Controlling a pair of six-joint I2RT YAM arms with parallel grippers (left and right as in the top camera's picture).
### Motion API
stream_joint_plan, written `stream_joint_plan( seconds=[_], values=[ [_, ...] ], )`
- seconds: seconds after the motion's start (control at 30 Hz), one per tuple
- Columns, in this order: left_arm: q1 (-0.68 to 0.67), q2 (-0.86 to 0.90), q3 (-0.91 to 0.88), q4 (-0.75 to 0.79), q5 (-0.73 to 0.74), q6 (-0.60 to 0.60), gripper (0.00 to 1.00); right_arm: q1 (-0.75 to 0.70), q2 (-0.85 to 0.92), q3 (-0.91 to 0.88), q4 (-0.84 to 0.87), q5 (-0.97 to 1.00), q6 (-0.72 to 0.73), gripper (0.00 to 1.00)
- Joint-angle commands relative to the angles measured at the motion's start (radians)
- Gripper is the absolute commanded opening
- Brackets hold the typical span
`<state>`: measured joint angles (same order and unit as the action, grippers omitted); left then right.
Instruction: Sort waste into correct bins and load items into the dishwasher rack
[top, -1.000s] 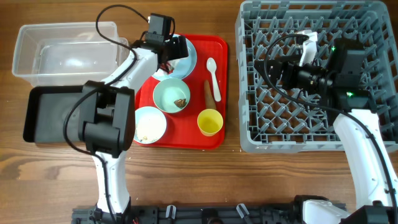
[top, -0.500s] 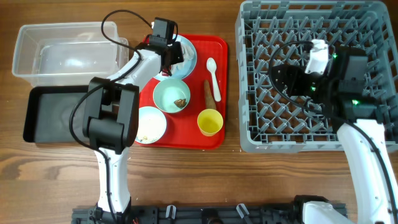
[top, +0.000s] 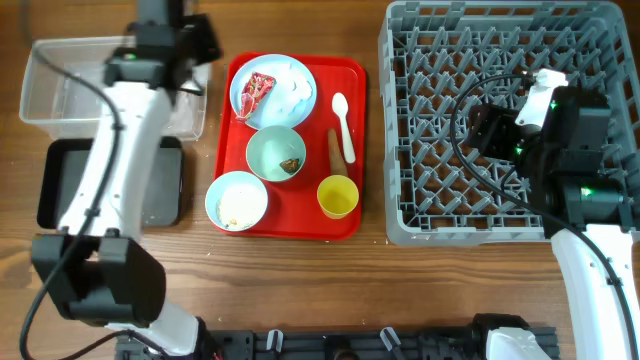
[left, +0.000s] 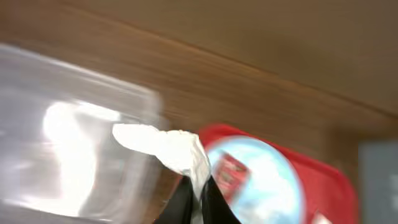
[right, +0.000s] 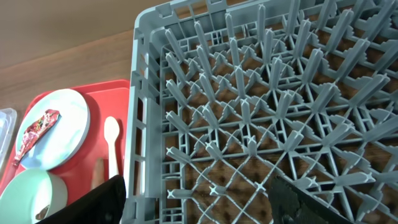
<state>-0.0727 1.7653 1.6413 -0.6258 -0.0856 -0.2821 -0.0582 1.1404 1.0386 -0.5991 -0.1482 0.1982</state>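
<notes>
Wooden tabletop, overhead view, with bins at upper left, red serving tray (top: 350, 150) at centre and dishwasher rack (top: 400, 120) at right.

Item in hand: white crumpled tissue (left: 168, 146). Pinched between the tips of the left gripper (left: 198, 202), jaws clenched on its lower end; the free end trails toward the left of the wrist frame. Its long axis runs roughly left to right there. In the overhead frame the tissue itself cannot be made out beneath the arm.

Relation governing the coming move: the tissue hangs at the right-hand rim of the clear plastic tub (top: 60, 95), whose interior lies to frame left of the claw in the wrist view. Judged: a short carry leftward over the rim, then release. Whether the tissue is fully inside the wall line cannot be told; the wrist frame is blurred.

Adjacent: black tray (top: 60, 185), just below the tub in the overhead frame, partly under the left arm.

Remaining on the serving tray:
- pale blue plate (top: 285, 85) with red-and-white wrapper (top: 252, 92), upper part
- bowl (top: 276, 153) holding brown lump (top: 291, 165)
- bowl with rice (top: 237, 200)
- yellow cup (top: 338, 196)
- white spoon (top: 342, 122)
- carrot-like stick (top: 336, 152)

The left arm is nearer the plate and the two bowls.

Right gripper (right: 199, 199): over the rack, fingers spread wide, holding nothing.
</notes>
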Motion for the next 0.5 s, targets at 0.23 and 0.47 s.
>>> stream_joint_plan(
  seconds=[0.23,0.47],
  values=[
    [0.267,0.199,0.003,0.106,-0.031,0.017,0.88,-0.001,-0.011,0.016,0.0,0.013,0.015,0.76],
    [0.151,0.138,0.004,0.076,0.172,0.2,0.93,-0.001,-0.011,0.016,0.003,0.013,0.015,0.76]
  ],
)
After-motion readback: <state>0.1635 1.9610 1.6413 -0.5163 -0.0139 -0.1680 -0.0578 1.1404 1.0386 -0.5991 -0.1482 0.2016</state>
